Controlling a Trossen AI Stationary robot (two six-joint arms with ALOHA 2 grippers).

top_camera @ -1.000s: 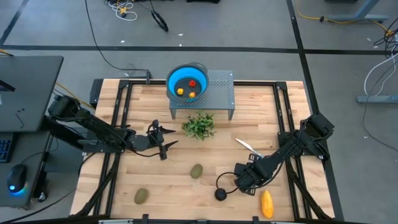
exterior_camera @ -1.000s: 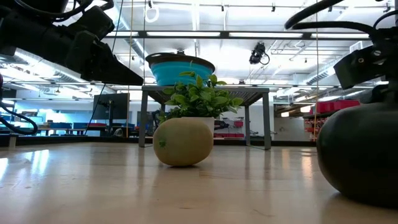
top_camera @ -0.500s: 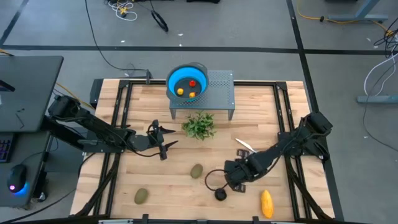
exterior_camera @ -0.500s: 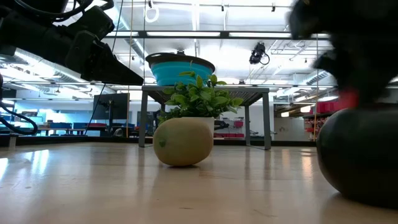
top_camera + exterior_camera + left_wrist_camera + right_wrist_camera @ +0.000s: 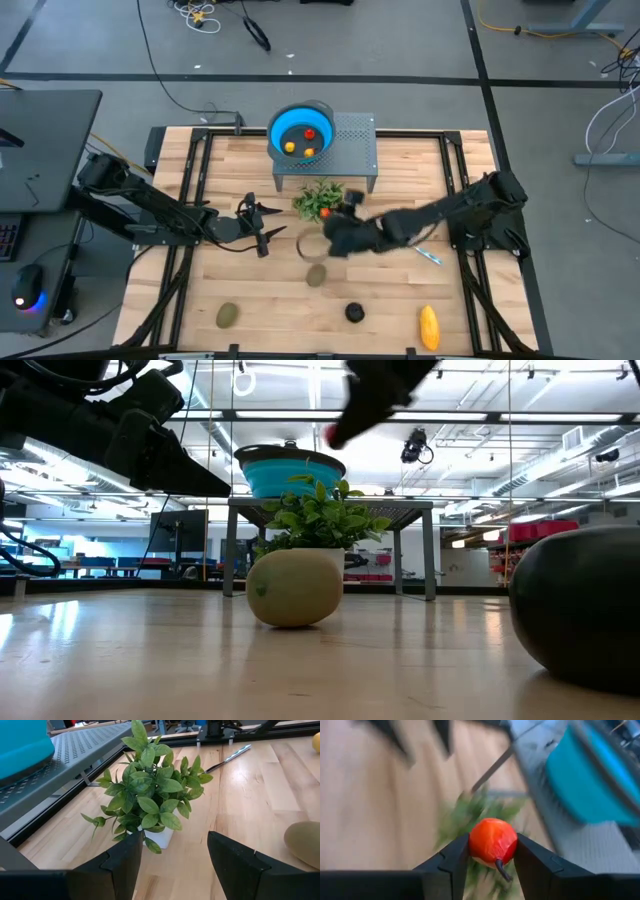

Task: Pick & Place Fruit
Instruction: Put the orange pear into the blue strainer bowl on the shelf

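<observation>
My right gripper (image 5: 492,851) is shut on a small red fruit (image 5: 492,840), high above the table by the leafy plant (image 5: 320,201); it also shows in the low view (image 5: 335,432). My left gripper (image 5: 175,865) is open and empty, left of the plant in the high view (image 5: 262,232). A blue bowl (image 5: 302,132) with orange and red pieces stands on a grey perforated stand (image 5: 350,145). Two olive ovals (image 5: 316,275) (image 5: 228,315), a black ball (image 5: 354,312) and a yellow oblong (image 5: 429,326) lie on the table. My right gripper pinches the red fruit by two opposite sides (image 5: 472,842) between its two fingers (image 5: 452,860). The fruit is lifted clear of the table. A short dark stem (image 5: 501,869) sticks out of it.
A knife with a blue handle (image 5: 428,254) lies right of centre, partly under my right arm. The plant (image 5: 320,515) stands in front of the stand. The olive oval (image 5: 294,588) in front of the plant and the black ball (image 5: 585,615) loom close in the low view.
My right gripper has risen from beside the black ball near the table's near right. It has swung fast toward the far left, up to the plant and the stand, carrying the red fruit clear of the table.
</observation>
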